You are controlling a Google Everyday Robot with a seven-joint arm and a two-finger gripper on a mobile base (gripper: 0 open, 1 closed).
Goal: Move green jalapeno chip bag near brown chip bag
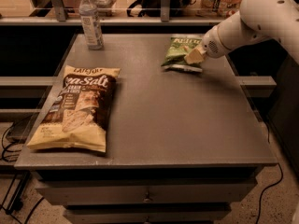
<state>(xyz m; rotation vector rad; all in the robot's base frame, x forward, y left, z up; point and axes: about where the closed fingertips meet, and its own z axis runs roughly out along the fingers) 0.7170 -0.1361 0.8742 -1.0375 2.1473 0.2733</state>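
The green jalapeno chip bag (179,52) lies at the far right of the grey table (163,120). My gripper (194,56) comes in from the right on the white arm (252,17) and sits over the bag's right edge, touching or nearly touching it. The brown chip bag (79,107), with a dark centre, pale yellow ends and "Sea Salt" script, lies flat at the front left of the table, far from the green bag and the gripper.
A clear plastic water bottle (91,20) stands at the table's far left corner. Drawers (147,197) run under the table top. A shelf with goods runs behind the table. Cables lie on the floor at the left.
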